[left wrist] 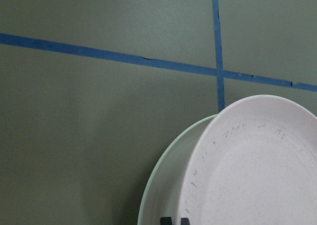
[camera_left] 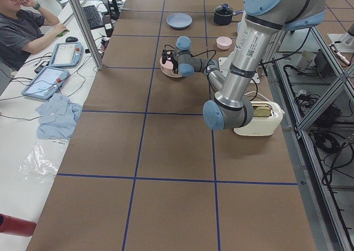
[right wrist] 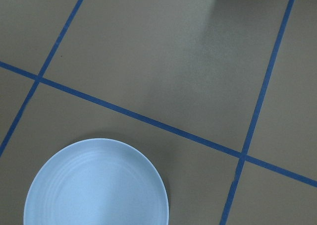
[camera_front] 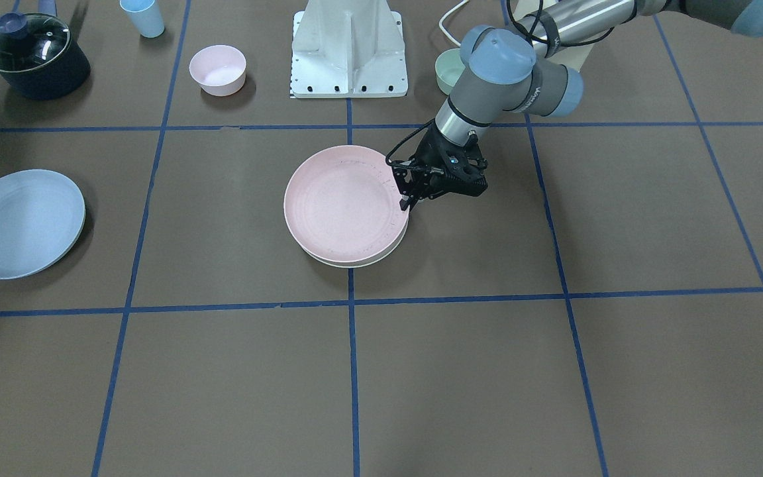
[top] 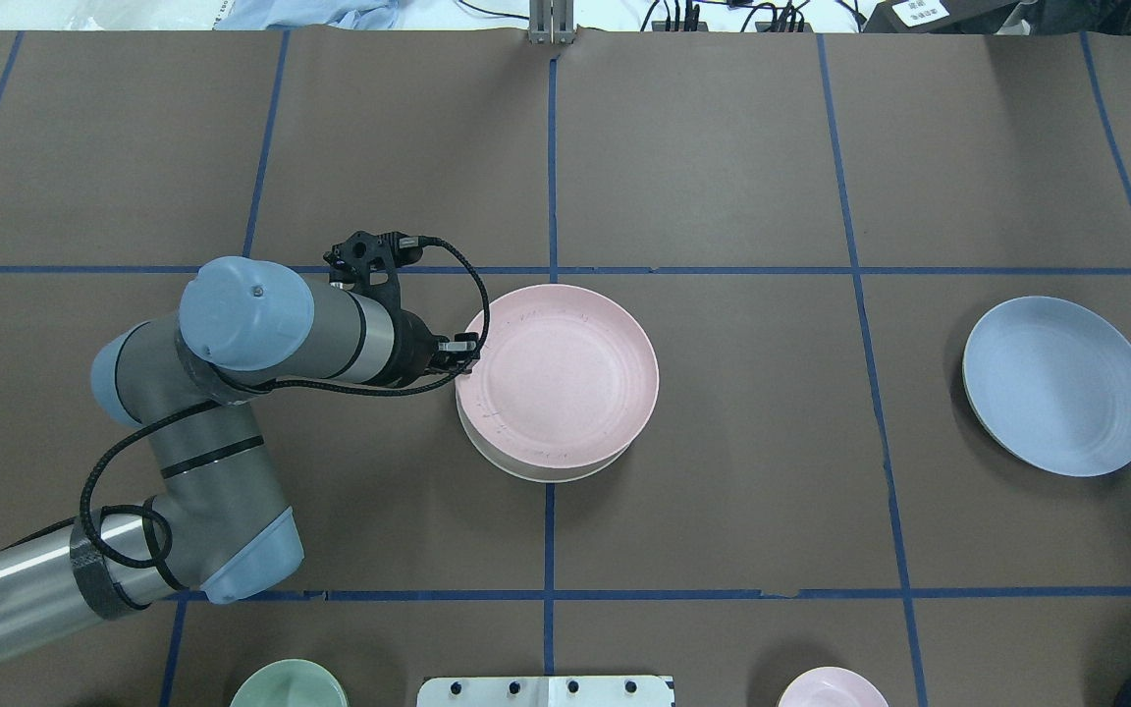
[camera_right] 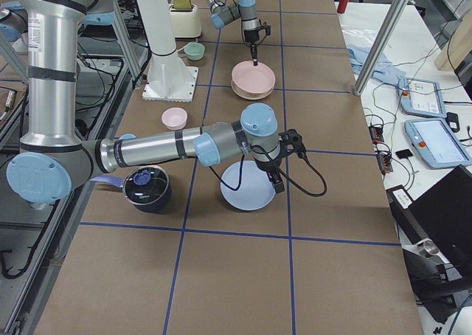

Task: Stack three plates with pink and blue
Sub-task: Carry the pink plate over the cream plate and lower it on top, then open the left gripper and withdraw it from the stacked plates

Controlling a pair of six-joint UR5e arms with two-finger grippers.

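Observation:
The pale pink plate [top: 565, 368] is held just above the cream plate [top: 528, 471] at the table's middle, shifted a little off it. My left gripper [top: 465, 359] is at the pink plate's rim on the robot's left side. In the left wrist view its fingertips [left wrist: 166, 220] stand close together on that rim, shut on it. The light blue plate [top: 1056, 385] lies alone on the robot's right. My right gripper [camera_right: 278, 181] shows only in the exterior right view, by the blue plate's [camera_right: 247, 186] edge. I cannot tell if it is open or shut.
Along the robot's side stand a dark pot with a glass lid [camera_front: 34, 56], a light blue cup [camera_front: 143, 16], a small pink bowl [camera_front: 217, 69], a mint-green bowl [camera_front: 446, 71] and the white robot base [camera_front: 350, 50]. A toaster [camera_left: 260, 117] sits behind the left arm.

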